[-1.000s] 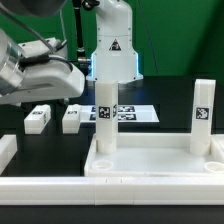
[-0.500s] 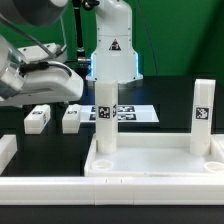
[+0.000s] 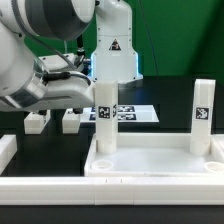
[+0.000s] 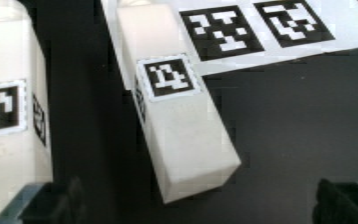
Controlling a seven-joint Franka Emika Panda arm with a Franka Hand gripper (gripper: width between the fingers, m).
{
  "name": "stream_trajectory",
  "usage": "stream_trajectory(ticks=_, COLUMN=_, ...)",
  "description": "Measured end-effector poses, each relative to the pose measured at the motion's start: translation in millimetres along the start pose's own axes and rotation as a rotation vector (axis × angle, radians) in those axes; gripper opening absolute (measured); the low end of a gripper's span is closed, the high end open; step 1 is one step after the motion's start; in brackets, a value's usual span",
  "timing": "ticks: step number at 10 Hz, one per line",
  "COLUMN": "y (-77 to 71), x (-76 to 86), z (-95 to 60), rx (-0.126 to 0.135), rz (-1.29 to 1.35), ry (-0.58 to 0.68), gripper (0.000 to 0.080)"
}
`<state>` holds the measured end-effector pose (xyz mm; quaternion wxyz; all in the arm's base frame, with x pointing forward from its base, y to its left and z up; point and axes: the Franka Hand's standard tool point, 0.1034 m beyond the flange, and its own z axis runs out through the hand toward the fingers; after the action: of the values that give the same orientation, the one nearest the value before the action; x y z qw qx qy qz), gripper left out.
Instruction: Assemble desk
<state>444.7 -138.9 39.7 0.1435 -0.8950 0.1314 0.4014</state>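
Spread wide at the gripper, pinching nothing. Between the fingertips and clear of both, the end of a loose leg lying flat on the black table underneath. Just outside one fingertip, a second loose leg alongside the first. Past both, the marker board. Well away from the gripper, the tabletop, with two upright legs standing in its corners on the edge farther from the outside camera.
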Motion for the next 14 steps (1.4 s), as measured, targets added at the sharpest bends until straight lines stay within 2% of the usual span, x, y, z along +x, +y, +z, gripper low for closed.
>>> stream_trajectory(ticks=5, y=4.5, x=3.0, z=22.4, rx=0.001, rz=0.015, ry=-0.054, gripper=0.0649)
stream_trajectory(ticks=7, y=0.4, x=4.1, z=24.8, rx=-0.001, rz=0.009, ry=-0.056, gripper=0.0649)
stream_trajectory(ticks=12, y=1.1, x=4.3, z=25.5, rx=-0.001, rz=0.009, ry=-0.057, gripper=0.0649)
stream_trajectory(ticks=14, y=2.7, x=3.9, z=36.3, rx=-0.006, rz=0.013, ry=-0.055, gripper=0.0649)
